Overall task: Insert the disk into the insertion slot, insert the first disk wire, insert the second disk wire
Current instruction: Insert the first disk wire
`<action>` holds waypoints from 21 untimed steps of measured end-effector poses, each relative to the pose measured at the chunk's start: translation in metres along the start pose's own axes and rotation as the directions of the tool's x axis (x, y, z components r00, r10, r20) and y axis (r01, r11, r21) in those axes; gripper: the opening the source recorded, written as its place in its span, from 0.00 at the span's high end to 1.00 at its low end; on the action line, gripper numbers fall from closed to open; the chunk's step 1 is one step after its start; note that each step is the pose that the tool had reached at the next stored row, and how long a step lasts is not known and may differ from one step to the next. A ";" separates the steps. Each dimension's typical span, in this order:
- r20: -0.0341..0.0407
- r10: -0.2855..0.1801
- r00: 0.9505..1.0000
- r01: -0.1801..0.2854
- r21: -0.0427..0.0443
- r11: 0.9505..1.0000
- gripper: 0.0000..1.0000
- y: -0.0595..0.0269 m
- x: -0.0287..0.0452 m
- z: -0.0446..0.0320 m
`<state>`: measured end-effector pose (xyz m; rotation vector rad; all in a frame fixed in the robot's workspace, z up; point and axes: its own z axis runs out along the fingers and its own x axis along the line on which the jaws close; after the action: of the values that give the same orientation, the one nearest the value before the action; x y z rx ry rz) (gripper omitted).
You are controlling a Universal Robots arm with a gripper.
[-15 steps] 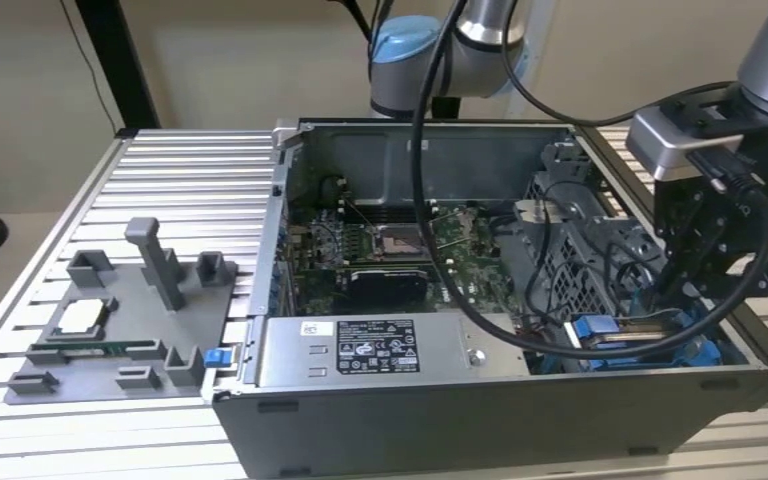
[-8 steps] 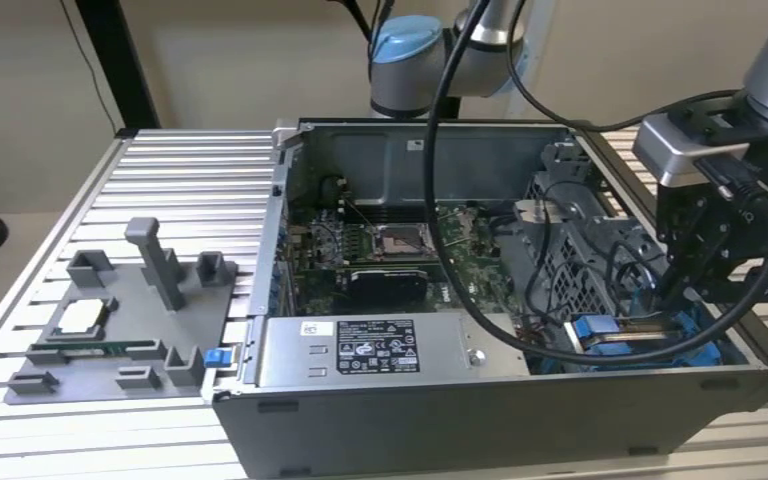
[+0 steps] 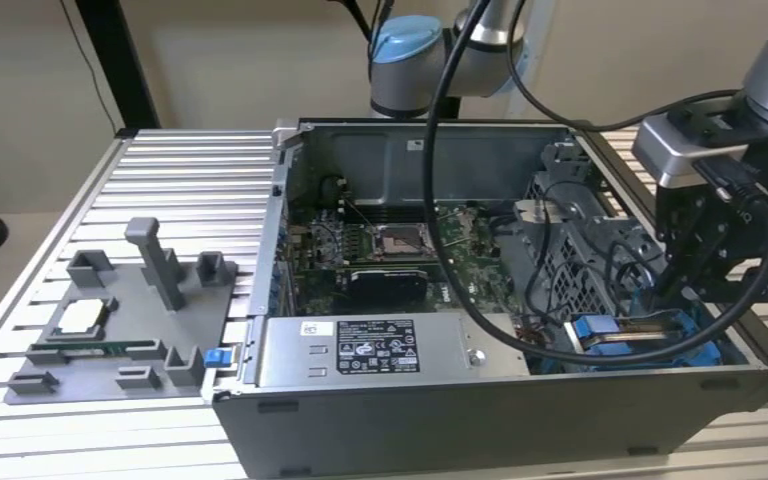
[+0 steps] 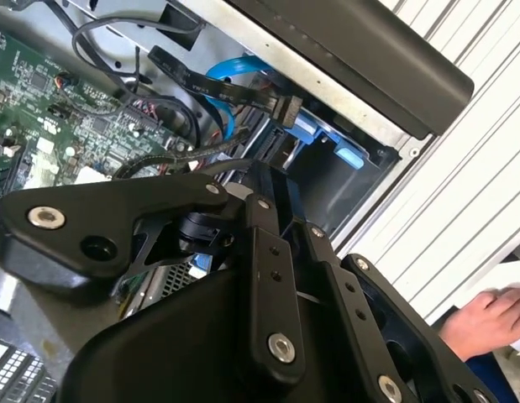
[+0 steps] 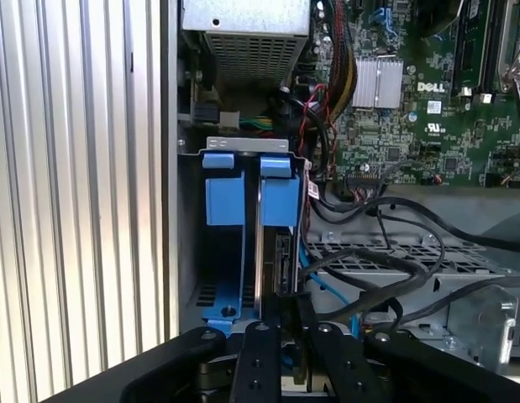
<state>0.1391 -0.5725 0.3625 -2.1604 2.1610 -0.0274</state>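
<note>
The disk (image 5: 283,262) stands on edge inside the insertion slot (image 5: 247,145), thin dark side toward the first wrist view. Its blue carrier tab (image 5: 278,200) is at the far end. It runs along the blue rail, which looks to be what keeps it straight in the bay. A second blue rail (image 5: 223,200) sits just beside it.

The gripper (image 5: 281,326) is directly over the disk's near edge. The fingers (image 5: 258,348) are drawn in narrow on either side and judged clamped on a cable's plug, at the near end of the disk.

Black wires (image 5: 386,264) and a blue cable (image 5: 314,273) lie loose just beside the bay, on the motherboard (image 5: 411,117) side. A black connector (image 4: 281,105) appears to hang free, not plugged.

In the exterior view the bay occupies the case corner on the exterior view's right, next to the power-supply box (image 3: 357,350). A person's hand (image 4: 486,323) rests outside the case.
</note>
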 end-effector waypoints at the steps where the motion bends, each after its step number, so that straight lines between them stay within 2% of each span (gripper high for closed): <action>1: 0.004 0.002 1.000 -0.002 -0.001 1.000 1.00 -0.0001 0.0000 0.0005; 9: 0.006 0.021 1.000 -0.021 -0.008 1.000 1.00 -0.0020 0.0004 0.0075; 12: 0.011 0.033 0.999 -0.033 -0.009 0.999 1.00 -0.0021 0.0005 0.0099; 16: 0.021 0.045 0.999 -0.045 -0.009 0.999 1.00 -0.0025 0.0006 0.0128; 21: 0.025 0.050 0.998 -0.050 -0.010 0.999 1.00 -0.0046 0.0011 0.0135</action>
<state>0.1446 -0.5730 0.3494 -2.0994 2.2046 0.0133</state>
